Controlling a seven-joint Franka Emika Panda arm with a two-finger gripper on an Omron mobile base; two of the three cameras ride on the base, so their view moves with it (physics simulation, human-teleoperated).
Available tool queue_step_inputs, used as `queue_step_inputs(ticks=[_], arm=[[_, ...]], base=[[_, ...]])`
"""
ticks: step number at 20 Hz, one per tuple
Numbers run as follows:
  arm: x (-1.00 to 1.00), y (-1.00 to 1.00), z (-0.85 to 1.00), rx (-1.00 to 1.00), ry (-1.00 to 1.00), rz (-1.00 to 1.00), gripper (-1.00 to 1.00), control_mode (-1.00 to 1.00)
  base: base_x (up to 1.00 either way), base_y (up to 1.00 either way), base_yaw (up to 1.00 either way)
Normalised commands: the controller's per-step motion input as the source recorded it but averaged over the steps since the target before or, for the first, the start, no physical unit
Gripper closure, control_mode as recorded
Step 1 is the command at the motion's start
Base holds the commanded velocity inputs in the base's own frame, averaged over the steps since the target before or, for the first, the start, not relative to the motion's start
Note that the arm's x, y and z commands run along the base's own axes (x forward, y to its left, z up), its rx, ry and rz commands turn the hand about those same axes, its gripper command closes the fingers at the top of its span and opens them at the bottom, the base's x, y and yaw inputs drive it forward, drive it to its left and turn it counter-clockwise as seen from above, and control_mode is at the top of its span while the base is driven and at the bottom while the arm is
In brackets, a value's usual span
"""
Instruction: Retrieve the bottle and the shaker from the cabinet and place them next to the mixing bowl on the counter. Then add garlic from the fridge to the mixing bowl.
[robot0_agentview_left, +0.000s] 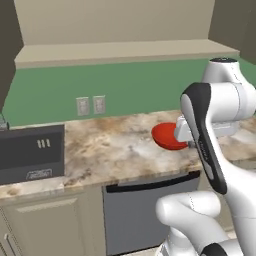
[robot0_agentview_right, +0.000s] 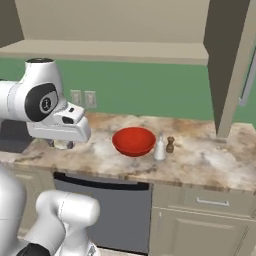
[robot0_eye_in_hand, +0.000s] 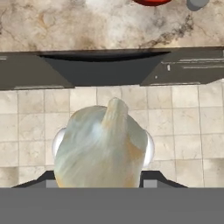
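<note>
In the hand view my gripper (robot0_eye_in_hand: 103, 151) is shut on the garlic (robot0_eye_in_hand: 100, 148), a whitish-cream bulb that hides most of both fingers. It hangs over the tiled floor in front of the counter (robot0_eye_in_hand: 87, 26). In the right base view the hand (robot0_agentview_right: 62, 131) hovers above the counter's left part, left of the red mixing bowl (robot0_agentview_right: 133, 141). The pale bottle (robot0_agentview_right: 160, 147) and the dark brown shaker (robot0_agentview_right: 170, 145) stand just right of the bowl. From the left base view the bowl (robot0_agentview_left: 167, 136) is partly hidden by my arm. The cabinet (robot0_agentview_right: 110, 20) hangs open above.
A dark dishwasher front (robot0_agentview_right: 105, 210) sits under the counter (robot0_agentview_right: 200, 160) below the bowl. A dark sink (robot0_agentview_left: 30, 152) occupies the counter's left end. Two wall outlets (robot0_agentview_left: 90, 105) are on the green backsplash. A tall dark panel (robot0_agentview_right: 227, 65) stands at the right.
</note>
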Motion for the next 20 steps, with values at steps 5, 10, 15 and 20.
queue_step_inputs(ticks=[5,10,15,20], arm=[[0.0,0.0,0.0,0.0,0.0,0.0,1.0,1.0],[0.0,0.0,0.0,0.0,0.0,0.0,1.0,1.0],[0.0,0.0,0.0,0.0,0.0,0.0,1.0,1.0],[0.0,0.0,0.0,0.0,0.0,0.0,1.0,1.0]], base=[[0.52,-0.26,-0.03],[0.63,0.0,-0.04],[0.51,0.0,0.0],[0.45,-0.02,0.0]])
